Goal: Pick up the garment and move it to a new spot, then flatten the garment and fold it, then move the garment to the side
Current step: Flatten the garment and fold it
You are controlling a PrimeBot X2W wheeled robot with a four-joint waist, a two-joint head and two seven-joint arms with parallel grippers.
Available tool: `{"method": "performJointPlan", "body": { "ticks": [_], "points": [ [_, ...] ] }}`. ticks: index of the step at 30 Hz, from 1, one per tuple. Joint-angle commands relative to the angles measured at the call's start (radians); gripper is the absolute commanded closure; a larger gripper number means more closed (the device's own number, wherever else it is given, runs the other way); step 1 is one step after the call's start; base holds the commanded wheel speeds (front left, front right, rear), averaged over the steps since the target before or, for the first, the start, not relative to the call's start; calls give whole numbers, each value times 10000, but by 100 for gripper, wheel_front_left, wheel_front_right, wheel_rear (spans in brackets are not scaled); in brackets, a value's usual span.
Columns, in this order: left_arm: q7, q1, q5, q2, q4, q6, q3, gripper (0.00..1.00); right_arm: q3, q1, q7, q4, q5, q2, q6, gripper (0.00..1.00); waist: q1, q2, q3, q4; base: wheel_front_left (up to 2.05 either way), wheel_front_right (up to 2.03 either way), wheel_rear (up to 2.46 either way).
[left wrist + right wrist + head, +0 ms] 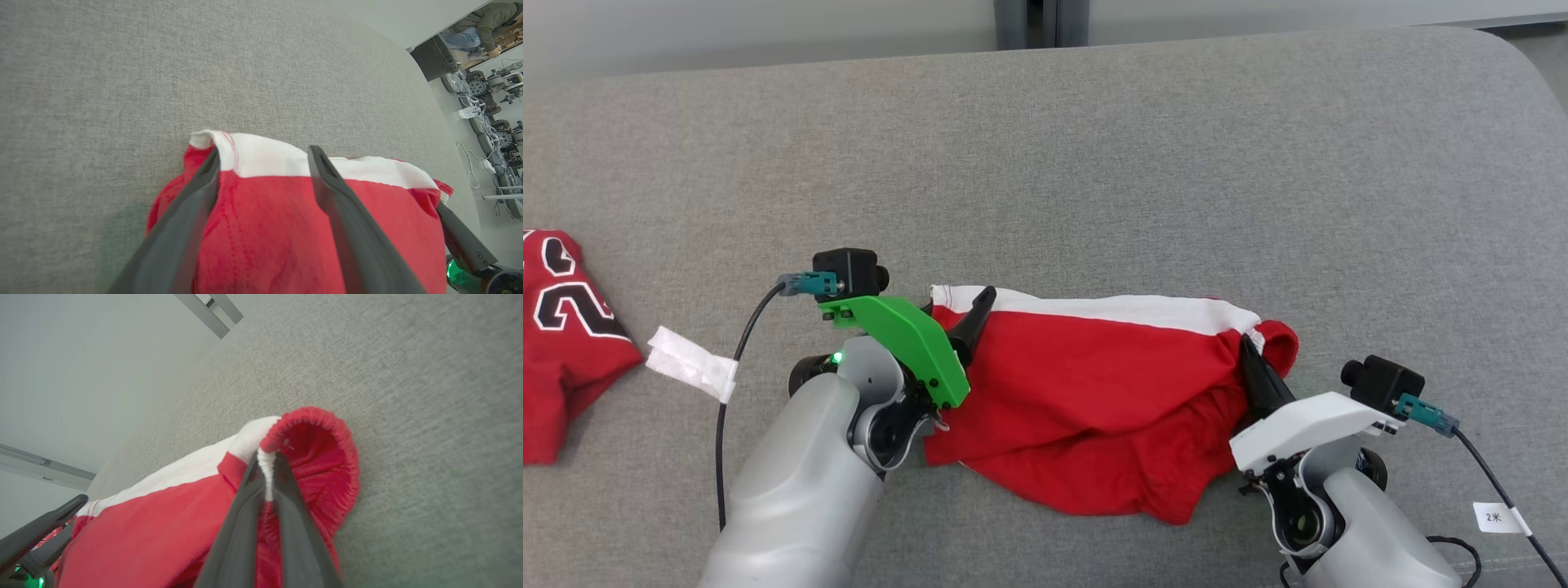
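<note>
**Right gripper (267, 457) pinching the waistband; left gripper (263, 157) spread wide over the far end.**
The right gripper is clamped tight on the gathered elastic waistband (327, 428) of the red shorts (1094, 384), probably anchoring that end for stretching flat. The left gripper holds nothing, and its parted fingers straddle the white side band (265, 157) at the hem corner, seemingly ready to pinch. The shorts lie rumpled mid-way along the grey fabric-covered table top, well apart from a red jersey (564, 327).

left arm (792, 474) reaching forward, left jaws spread wide; right arm (1364, 531) angled inward, right jaws pinched shut
</note>
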Motion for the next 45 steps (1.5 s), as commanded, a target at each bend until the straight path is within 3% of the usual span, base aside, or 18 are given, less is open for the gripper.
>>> {"method": "performJointPlan", "body": {
  "ticks": [1,10,11,13,28,37,45],
  "points": [
    [-96,62,-64,82,-2,-23,-15,0,25,-90,-26,21,65,-11,0,100,0,0,35,-45,0,0,0],
    [-696,-85,7,184,436,-25,-168,0,135,-280,-28,-264,-25,-5,0,100,0,0,182,-181,0,0,0],
    [-791,-109,-12,186,468,-25,-174,23,147,-310,-26,-300,-31,-5,0,100,0,0,192,-192,0,0,0],
    [-1115,-206,82,258,499,-25,-271,100,186,-347,-26,-369,-17,0,0,100,0,0,215,-210,0,0,0],
    [-2639,45,-842,723,-225,-27,-988,100,-248,-670,-28,-1295,-132,-49,0,100,0,0,-205,-8,0,0,0],
    [-3861,-470,-1221,1698,-1724,-27,-1033,100,-347,-1572,-17,-2630,-215,-697,0,100,0,0,-1275,264,0,0,0],
    [-3713,-1563,-1209,2543,-3277,157,-597,100,-232,-2774,678,-3557,-261,-1477,0,100,0,0,-1779,462,0,0,0]
  ]
}}
